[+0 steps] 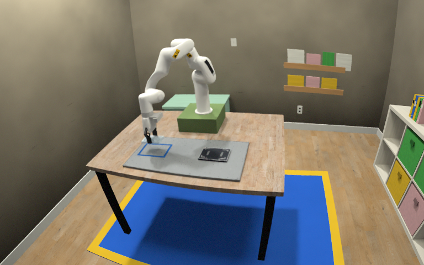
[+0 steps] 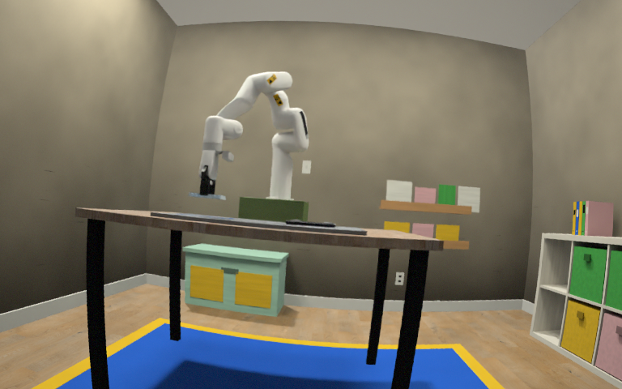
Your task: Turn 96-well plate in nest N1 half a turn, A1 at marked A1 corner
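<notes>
My gripper (image 1: 149, 137) (image 2: 207, 189) is shut on the 96-well plate (image 1: 158, 137) (image 2: 215, 196), a thin, pale blue, see-through plate. It holds the plate level, a little above the grey mat (image 1: 187, 168) (image 2: 202, 219), at the mat's far left corner. The plate hangs over the far edge of a blue outlined rectangle (image 1: 150, 155) on the mat, and its shadow falls inside the rectangle. The black plate nest N1 (image 1: 214, 154) (image 2: 309, 224) lies on the right half of the mat, with nothing in it. I cannot make out the plate's cut-off corner.
The arm's green base block (image 1: 201, 119) (image 2: 273, 209) stands on the wooden table (image 1: 265, 149) behind the mat. A mint cabinet (image 2: 234, 278) stands beyond the table. A white cube shelf (image 1: 403, 162) stands at the right wall.
</notes>
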You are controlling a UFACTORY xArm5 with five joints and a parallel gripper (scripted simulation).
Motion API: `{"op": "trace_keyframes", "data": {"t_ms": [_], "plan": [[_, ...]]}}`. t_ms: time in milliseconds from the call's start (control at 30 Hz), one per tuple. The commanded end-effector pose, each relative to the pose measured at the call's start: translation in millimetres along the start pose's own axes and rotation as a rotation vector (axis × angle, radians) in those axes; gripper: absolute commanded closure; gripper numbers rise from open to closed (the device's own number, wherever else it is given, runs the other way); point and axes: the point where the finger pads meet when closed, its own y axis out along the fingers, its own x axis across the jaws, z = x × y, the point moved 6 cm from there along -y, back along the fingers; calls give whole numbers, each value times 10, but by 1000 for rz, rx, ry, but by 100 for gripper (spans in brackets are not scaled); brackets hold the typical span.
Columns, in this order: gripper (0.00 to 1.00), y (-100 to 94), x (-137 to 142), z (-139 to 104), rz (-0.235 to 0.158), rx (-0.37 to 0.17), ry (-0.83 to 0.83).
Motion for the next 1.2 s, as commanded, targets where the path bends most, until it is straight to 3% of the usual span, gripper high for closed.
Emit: {"op": "trace_keyframes", "data": {"t_ms": [0, 1167], "plan": [[100, 60, 12, -9, -5, -1, 0], [100, 541, 13, -8, -5, 0, 0]]}}
